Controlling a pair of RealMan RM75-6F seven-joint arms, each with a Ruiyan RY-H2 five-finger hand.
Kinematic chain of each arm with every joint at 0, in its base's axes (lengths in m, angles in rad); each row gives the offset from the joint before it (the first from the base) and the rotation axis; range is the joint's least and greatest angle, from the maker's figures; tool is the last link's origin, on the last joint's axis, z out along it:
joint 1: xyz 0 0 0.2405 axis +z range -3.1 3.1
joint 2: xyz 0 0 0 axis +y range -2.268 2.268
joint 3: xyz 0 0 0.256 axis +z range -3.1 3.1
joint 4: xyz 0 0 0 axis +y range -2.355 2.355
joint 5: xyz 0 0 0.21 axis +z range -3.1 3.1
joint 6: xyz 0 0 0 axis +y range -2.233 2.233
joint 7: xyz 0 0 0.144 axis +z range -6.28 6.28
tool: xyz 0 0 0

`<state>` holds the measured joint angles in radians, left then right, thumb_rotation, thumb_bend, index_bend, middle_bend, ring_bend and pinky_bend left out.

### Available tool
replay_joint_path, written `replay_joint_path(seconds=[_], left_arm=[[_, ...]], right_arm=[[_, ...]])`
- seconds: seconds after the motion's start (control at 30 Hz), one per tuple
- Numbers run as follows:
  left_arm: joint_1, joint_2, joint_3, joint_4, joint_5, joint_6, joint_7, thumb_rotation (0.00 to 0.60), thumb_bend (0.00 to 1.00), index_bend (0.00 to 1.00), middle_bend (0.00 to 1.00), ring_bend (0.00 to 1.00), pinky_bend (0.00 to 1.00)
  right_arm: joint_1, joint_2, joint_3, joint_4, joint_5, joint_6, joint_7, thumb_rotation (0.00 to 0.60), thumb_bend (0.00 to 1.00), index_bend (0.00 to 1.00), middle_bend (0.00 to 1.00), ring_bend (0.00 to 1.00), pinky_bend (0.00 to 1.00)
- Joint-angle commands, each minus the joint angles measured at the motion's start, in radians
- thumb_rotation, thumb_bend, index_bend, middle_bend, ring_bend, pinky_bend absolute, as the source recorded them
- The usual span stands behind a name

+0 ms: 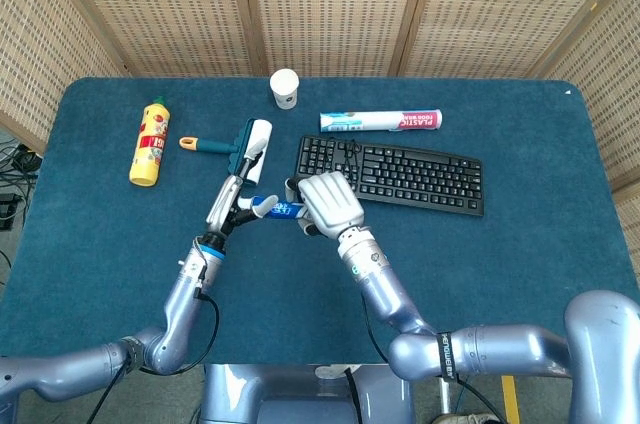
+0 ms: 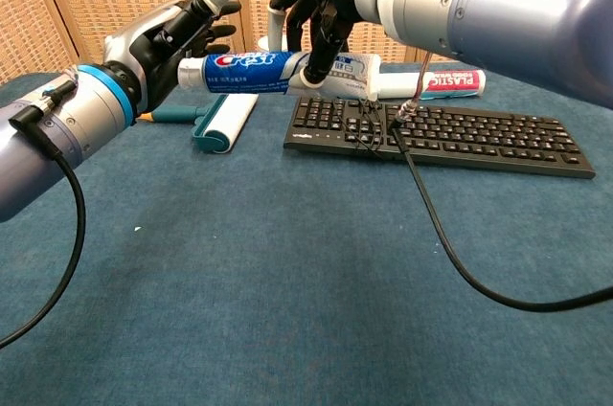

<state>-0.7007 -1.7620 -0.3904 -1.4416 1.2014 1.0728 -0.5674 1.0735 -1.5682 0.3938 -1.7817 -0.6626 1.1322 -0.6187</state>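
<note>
A blue and white Crest toothpaste tube [image 2: 251, 73] hangs level above the table, and my right hand [image 2: 326, 6] grips its flat tail end from above. In the head view the toothpaste tube [image 1: 276, 209] pokes out to the left of my right hand [image 1: 328, 202]. My left hand [image 2: 170, 40] is open with its fingers spread and pointing forward. The tube's cap end lies right at its palm, though I cannot tell if they touch. From above, my left hand [image 1: 226, 206] sits just left of the tube.
A black keyboard [image 1: 395, 172] lies right of the hands, its cable bunched on top of it. Behind are a plastic wrap roll [image 1: 380, 121], a paper cup [image 1: 285, 88], a teal lint roller [image 1: 245, 142] and a yellow bottle [image 1: 150, 141] on the blue table [image 1: 520, 264].
</note>
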Motion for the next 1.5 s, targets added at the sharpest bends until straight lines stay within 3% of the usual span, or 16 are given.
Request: replay_joint_path(seconds=[0.03, 1.0, 1.5], left_arm=[[0.003, -0.002, -0.001, 0.006, 0.01, 0.005, -0.017, 0.234, 0.0, 0.0, 0.0, 0.0, 0.0], [0.011, -0.009, -0.021, -0.004, 0.019, -0.049, -0.239, 0.236, 0.0, 0.0, 0.0, 0.0, 0.0], [-0.003, -0.033, -0.024, -0.014, 0.01, -0.052, -0.219, 0.235, 0.0, 0.0, 0.0, 0.0, 0.0]], right_arm=[[-0.002, 0.004, 0.0, -0.004, 0.0, -0.004, 0.009, 0.6, 0.75, 0.71, 0.7, 0.59, 0.65], [0.009, 0.018, -0.004, -0.02, -0.037, -0.025, 0.085, 0.6, 0.74, 0.71, 0.7, 0.6, 0.65], [0.023, 0.007, -0.003, -0.019, -0.038, -0.016, 0.089, 0.6, 0.74, 0.71, 0.71, 0.6, 0.65]])
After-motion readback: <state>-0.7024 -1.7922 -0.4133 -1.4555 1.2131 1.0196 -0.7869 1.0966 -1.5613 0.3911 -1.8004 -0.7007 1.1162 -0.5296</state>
